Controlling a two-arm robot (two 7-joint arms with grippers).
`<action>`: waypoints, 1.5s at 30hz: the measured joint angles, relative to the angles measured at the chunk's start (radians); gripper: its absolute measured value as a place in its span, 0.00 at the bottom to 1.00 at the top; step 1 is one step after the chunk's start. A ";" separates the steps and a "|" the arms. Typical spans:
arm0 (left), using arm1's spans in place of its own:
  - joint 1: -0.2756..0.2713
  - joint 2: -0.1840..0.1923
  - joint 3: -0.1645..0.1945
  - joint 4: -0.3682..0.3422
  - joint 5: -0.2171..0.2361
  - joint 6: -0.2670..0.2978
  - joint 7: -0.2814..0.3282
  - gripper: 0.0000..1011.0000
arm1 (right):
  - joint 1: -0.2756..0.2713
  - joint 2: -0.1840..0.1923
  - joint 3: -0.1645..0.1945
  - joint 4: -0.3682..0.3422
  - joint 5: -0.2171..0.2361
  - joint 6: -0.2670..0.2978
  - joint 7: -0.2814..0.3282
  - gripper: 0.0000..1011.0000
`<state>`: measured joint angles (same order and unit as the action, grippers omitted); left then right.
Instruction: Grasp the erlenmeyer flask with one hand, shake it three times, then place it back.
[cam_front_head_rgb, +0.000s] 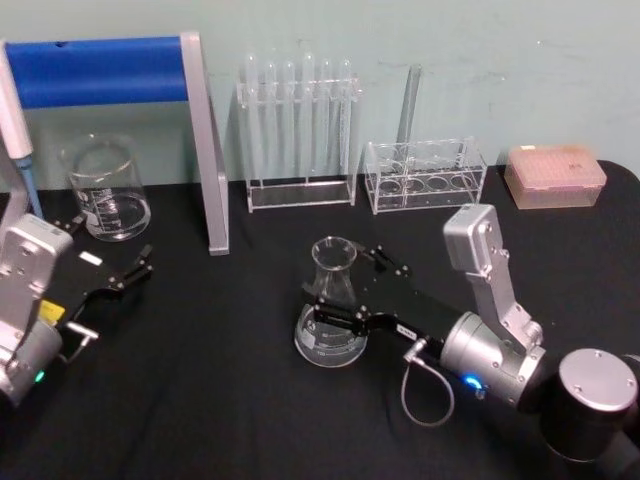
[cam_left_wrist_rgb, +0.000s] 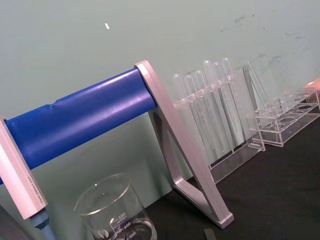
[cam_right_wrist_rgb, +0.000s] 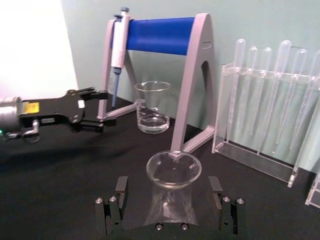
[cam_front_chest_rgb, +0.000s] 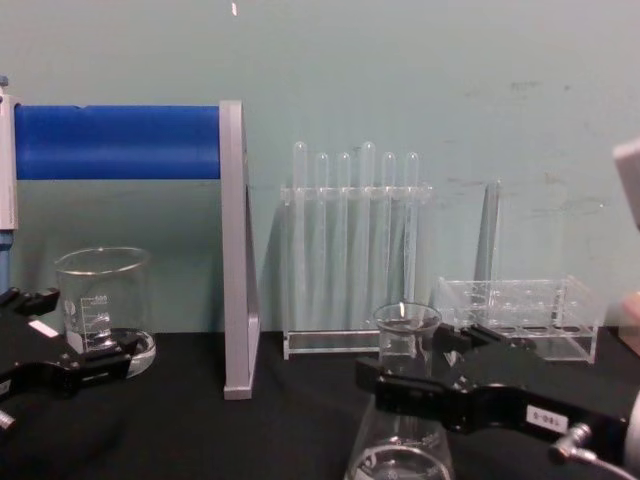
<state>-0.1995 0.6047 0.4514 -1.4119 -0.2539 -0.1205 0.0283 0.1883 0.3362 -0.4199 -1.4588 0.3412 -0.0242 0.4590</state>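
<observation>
Right now our right gripper (cam_front_head_rgb: 345, 290) sits low over the black table (cam_front_head_rgb: 220, 400), its jaws spread wide with the erlenmeyer flask (cam_front_head_rgb: 332, 315) standing upright between them. From the right wrist view, the flask (cam_right_wrist_rgb: 172, 192) stands centred between the two fingers (cam_right_wrist_rgb: 116, 197), and a gap shows on each side of the glass, so the claw is released and not touching the flask. From the chest view, one black jaw crosses in front of the flask (cam_front_chest_rgb: 403, 345) just below its neck, and the gripper (cam_front_chest_rgb: 425, 385) carries a small white number label (cam_front_chest_rgb: 545, 416). The flask stands near the middle of the table, in front of the test tube rack (cam_front_head_rgb: 298, 135) and the low clear rack (cam_front_head_rgb: 425, 175).

Our left gripper (cam_front_head_rgb: 125, 275) rests near the table's left edge, well apart from the flask, its fingers parted and holding nothing. Just beyond it stands the glass beaker (cam_front_head_rgb: 103, 188), beside the pipette stand (cam_front_head_rgb: 205, 140) with its blue bar. A pink tip box (cam_front_head_rgb: 555, 175) lies at the far right.
</observation>
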 joint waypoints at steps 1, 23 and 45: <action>0.000 0.000 0.000 0.000 0.000 0.000 0.000 0.99 | -0.004 0.012 -0.001 -0.009 0.004 0.002 0.009 0.99; 0.000 0.000 0.000 0.000 0.000 0.000 0.000 0.99 | -0.123 0.167 0.058 -0.151 0.081 0.038 0.026 0.99; 0.000 0.000 0.000 0.000 0.000 0.000 0.000 0.99 | -0.128 0.092 0.196 -0.158 -0.051 0.018 -0.285 0.99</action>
<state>-0.1996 0.6047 0.4514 -1.4119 -0.2539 -0.1205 0.0283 0.0601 0.4284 -0.2240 -1.6169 0.2903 -0.0059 0.1737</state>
